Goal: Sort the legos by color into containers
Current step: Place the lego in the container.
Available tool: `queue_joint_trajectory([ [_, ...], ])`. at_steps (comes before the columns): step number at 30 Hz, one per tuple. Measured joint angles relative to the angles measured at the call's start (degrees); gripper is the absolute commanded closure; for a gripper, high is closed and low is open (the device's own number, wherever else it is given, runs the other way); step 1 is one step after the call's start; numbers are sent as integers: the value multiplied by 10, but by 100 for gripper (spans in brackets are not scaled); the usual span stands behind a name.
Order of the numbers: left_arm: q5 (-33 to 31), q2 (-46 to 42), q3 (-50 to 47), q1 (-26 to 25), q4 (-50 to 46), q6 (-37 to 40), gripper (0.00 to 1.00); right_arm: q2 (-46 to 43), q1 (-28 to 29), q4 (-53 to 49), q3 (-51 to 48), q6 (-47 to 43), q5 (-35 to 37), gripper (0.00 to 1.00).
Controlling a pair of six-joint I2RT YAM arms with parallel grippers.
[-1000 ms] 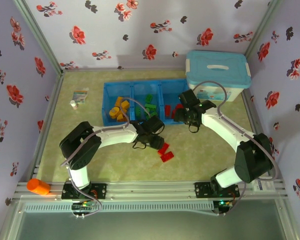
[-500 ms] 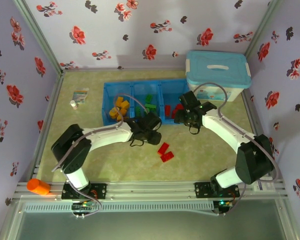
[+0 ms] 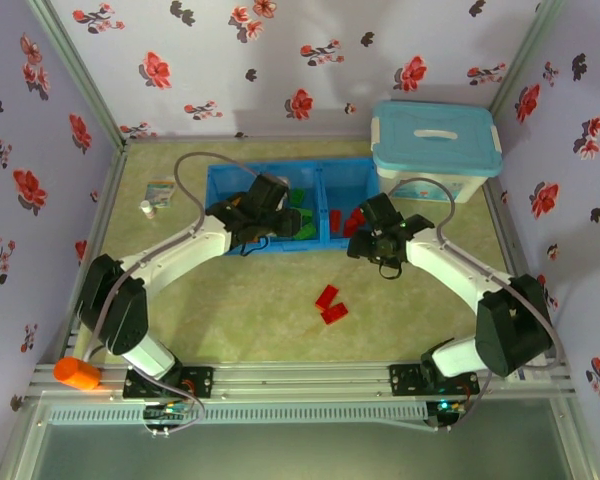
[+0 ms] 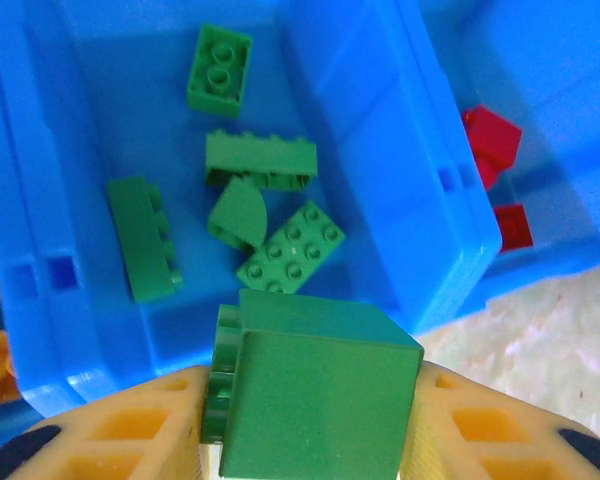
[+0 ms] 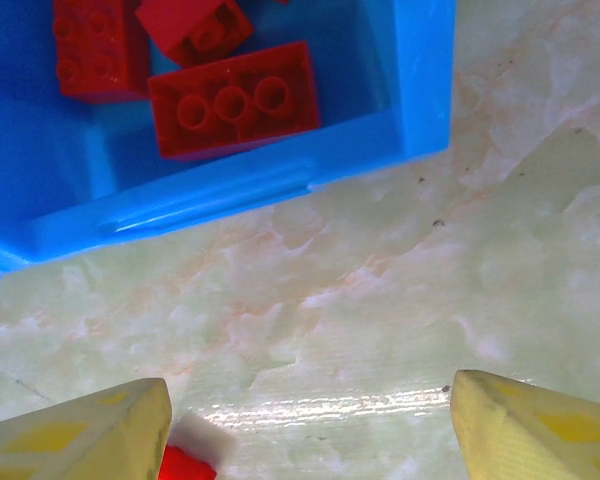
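My left gripper point(image 4: 315, 382) is shut on a green lego block point(image 4: 315, 400) and holds it above the middle compartment of the blue tray point(image 4: 380, 170). Several green legos point(image 4: 260, 160) lie in that compartment. From above, the left gripper point(image 3: 278, 216) hangs over the tray point(image 3: 212, 200). My right gripper point(image 5: 310, 430) is open over bare table just in front of the tray's right compartment point(image 5: 420, 90), which holds red legos point(image 5: 235, 100). A red piece point(image 5: 185, 466) shows by its left finger. Two red legos point(image 3: 330, 305) lie on the table.
A white storage box with a light-blue lid point(image 3: 435, 145) stands at the back right, close to the tray. A small bottle point(image 3: 148, 209) and a card point(image 3: 161, 188) sit left of the tray. An orange cylinder point(image 3: 77, 373) rests on the front rail at the left.
The left arm has swung from the table beside the two red legos back to the tray, carrying the green block. The right gripper has shifted slightly toward the near side.
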Motion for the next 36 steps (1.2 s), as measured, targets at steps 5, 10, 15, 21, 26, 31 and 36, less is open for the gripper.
queue_joint_trajectory([
  [5, -1, 37, 46, 23, -18, 2, 55, -4, 22, 4, -3, 2, -4, 25],
  [10, -4, 71, 98, 44, -55, 14, 33, -4, 46, 10, -9, 4, -7, 25],
  [15, -12, 74, 133, 49, -71, 22, 30, -1, 58, 11, -10, 4, -10, 25],
  [21, -12, 41, 101, 49, -68, 21, 30, 5, 68, 14, -10, 3, -15, 21],
  [26, -13, -23, 38, 47, -56, 19, 30, 35, 95, 15, -7, 2, -21, 19],
  [31, -14, -73, -17, 41, -43, 12, 30, 67, 125, 17, -3, 8, -29, 20],
  [36, -20, -106, -66, 41, -36, 1, 30, 98, 159, 24, -2, 30, -30, 21],
])
